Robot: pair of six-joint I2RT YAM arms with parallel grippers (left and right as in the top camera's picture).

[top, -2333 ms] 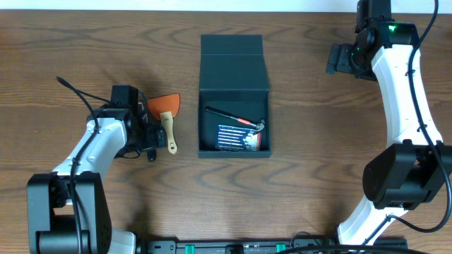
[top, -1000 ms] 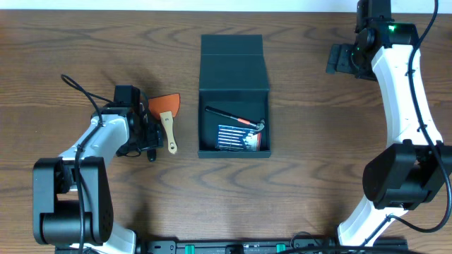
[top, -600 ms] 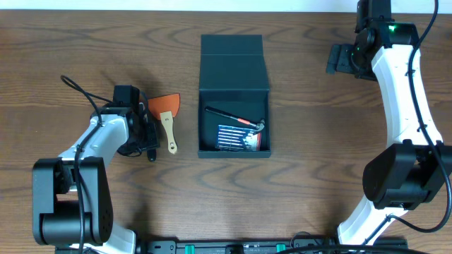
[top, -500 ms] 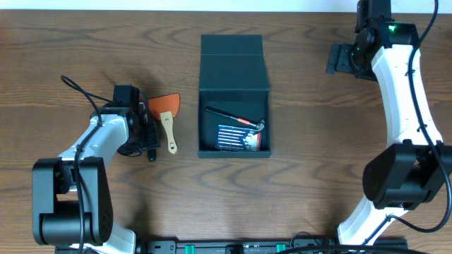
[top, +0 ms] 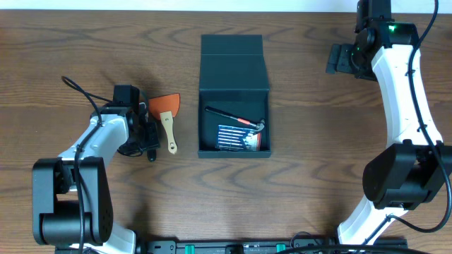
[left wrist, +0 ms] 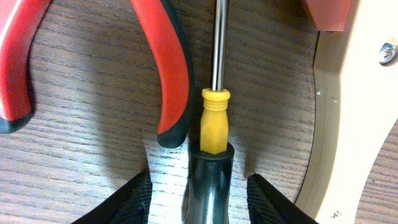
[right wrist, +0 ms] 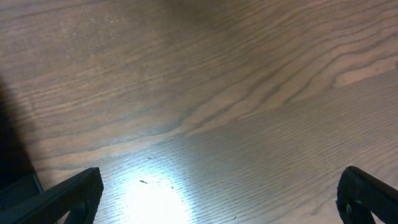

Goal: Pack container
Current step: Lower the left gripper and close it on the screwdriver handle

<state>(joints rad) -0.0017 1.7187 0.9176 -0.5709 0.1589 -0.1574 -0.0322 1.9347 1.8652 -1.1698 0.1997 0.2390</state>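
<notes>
The container [top: 200, 120] is a dark teal box in the middle of the table, its flap lid [top: 232, 62] folded back, with a few hand tools [top: 236, 130] lying inside. My left gripper [top: 147, 134] is low over the table to its left. In the left wrist view, the left gripper [left wrist: 202, 190] straddles the black handle of a yellow-collared screwdriver [left wrist: 214, 118]. Its fingers [left wrist: 134, 199] stand a little apart from the handle on both sides. My right gripper [right wrist: 217, 193] hangs wide open over bare wood at the far right [top: 340, 60].
Red-handled pliers [left wrist: 168, 68] lie just left of the screwdriver. An orange scraper [top: 167, 113] with a pale wooden handle [left wrist: 354, 124] lies just right of it, between my left gripper and the container.
Since the earliest frame, the left arm's elbow has shifted slightly right. Over the last second nothing has visibly moved in the overhead view.
</notes>
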